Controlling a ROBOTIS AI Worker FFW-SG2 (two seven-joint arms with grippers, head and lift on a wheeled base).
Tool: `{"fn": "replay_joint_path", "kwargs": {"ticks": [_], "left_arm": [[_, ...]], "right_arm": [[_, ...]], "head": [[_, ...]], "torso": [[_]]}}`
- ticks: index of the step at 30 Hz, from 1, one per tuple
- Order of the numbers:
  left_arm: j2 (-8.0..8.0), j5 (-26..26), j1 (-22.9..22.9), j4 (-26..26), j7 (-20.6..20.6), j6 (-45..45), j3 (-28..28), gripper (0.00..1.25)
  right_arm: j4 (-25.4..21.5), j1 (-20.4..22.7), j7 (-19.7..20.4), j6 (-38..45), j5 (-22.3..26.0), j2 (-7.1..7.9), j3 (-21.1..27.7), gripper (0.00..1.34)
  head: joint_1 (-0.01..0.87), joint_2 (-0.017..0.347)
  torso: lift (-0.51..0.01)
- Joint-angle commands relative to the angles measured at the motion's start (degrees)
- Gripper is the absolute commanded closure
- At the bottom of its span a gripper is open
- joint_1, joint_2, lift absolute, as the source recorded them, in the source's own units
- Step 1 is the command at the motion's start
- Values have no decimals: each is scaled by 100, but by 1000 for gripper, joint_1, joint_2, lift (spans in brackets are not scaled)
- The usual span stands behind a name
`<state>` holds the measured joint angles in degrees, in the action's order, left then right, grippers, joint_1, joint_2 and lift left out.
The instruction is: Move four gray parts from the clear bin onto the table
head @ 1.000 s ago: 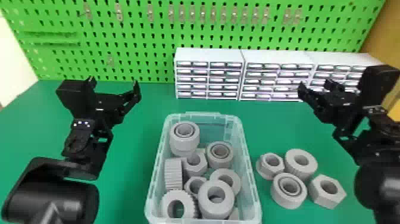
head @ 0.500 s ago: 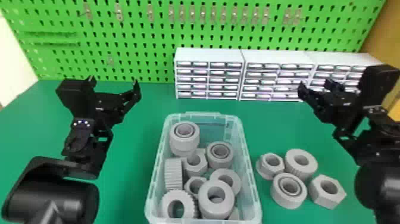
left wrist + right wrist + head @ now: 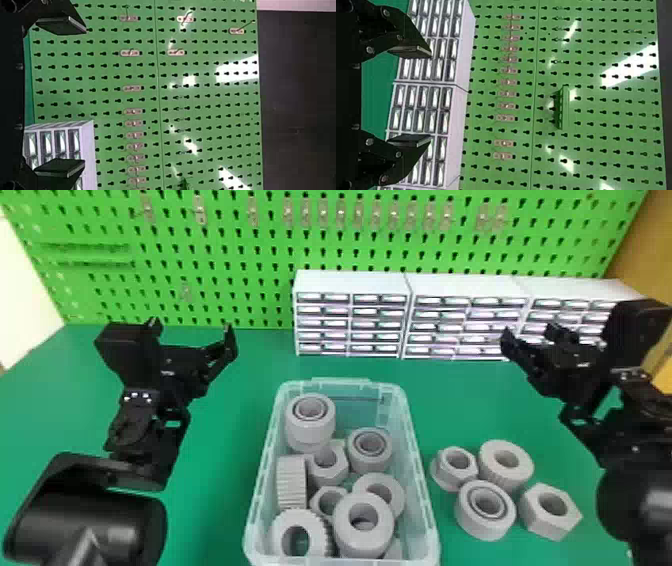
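Both pincers were empty and parted. The left pincer (image 3: 192,332) hung at 10 o'clock from the bin (image 3: 421,490) and the right pincer (image 3: 529,335) at 2 o'clock (head view), an arrangement that presumably kept the bin's mouth free. Neither bore on any part.

Beside the bin, at its 3 o'clock, four gray parts lay grouped on the table (image 3: 210,490): the flanged nut (image 3: 452,475) at the group's 10, the toothed ring (image 3: 500,475) at 12, the hex nut (image 3: 542,520) at 4 and the bearing (image 3: 482,527) at 7. Each sat with its bore upward, likely for stability, since a flat face resists rolling. Their nearness to the bin probably shortened each transfer.

Within the bin lay a loose heap, its walls confining a gear (image 3: 291,482) stood on edge. The count of four outside matched the task, so the work was judged complete; a further pick would have exceeded it.
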<state>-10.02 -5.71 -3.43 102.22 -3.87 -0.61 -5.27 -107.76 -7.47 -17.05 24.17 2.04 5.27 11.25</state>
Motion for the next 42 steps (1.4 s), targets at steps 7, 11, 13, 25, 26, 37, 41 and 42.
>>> {"fn": "replay_joint_path", "kwargs": {"ticks": [7, 11, 13, 25, 26, 37, 41, 42], "left_arm": [[0, 0, 0, 0, 1, 0, 0, 108], [0, 0, 9, 0, 1, 8, -9, 108], [0, 0, 18, 0, -8, 8, 0, 108], [0, 0, 9, 0, 1, 8, -9, 108], [0, 0, 0, 0, -8, 8, -9, 108], [0, 0, 0, 0, -8, 8, -18, 108], [0, 0, -9, 0, 1, 8, -9, 108], [0, 0, -9, 0, 1, 8, -9, 108]], "right_arm": [[-8, -9, 0, 17, 7, -9, -9, 509], [-17, 18, 0, 17, 7, -9, 18, 509], [-17, 18, 0, 17, 7, -9, 18, 509], [-17, 0, 8, 79, -2, -18, 9, 509], [-17, 0, 8, 79, -2, -18, 9, 509], [-17, -9, 8, 79, -2, -18, -9, 509], [-17, -9, 8, 79, -2, -18, -26, 509], [-17, -18, 8, 79, -2, -18, -26, 509]], "head": [[678, 34], [678, 34], [678, 34], [678, 34], [678, 34], [678, 34], [678, 34], [678, 34]], "torso": [[-50], [-50], [-50], [-50], [-50], [-50], [-50], [-50]]}}
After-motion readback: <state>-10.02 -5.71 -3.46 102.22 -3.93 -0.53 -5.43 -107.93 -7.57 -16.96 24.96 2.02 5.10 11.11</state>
